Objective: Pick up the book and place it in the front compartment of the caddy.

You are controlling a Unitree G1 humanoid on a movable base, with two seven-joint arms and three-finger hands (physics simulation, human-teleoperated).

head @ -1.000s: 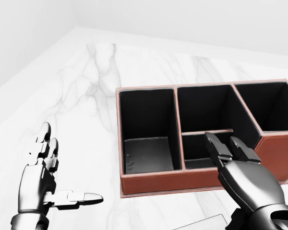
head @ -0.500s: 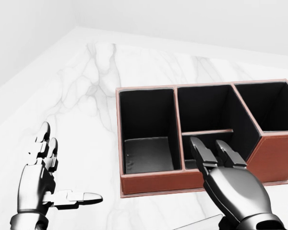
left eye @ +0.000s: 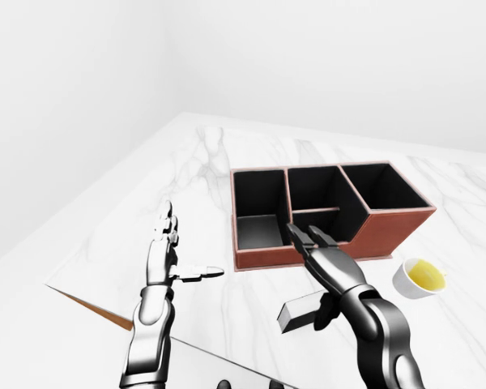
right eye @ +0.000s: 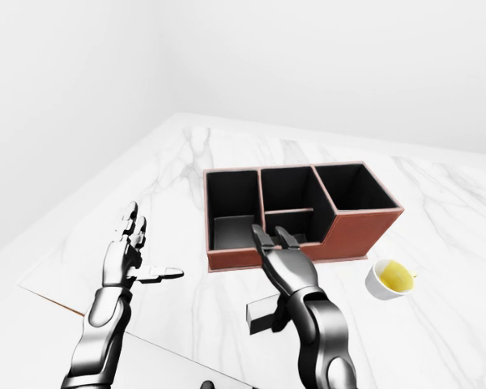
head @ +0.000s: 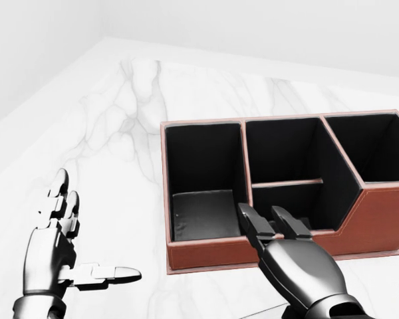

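Book lies flat on the tabletop, just under my right hand, whose fingers are spread and hold nothing. It looks thin, stiff and light; I'd pinch it across the spine edge. My left hand is splayed too. Beyond sits the caddy.

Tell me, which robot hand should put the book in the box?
The right hand, probably. The grey book shows just beneath it, lying on the tabletop, and its fingers already reach the caddy wall by the small compartment. The left hand hangs open over bare table, away from both.
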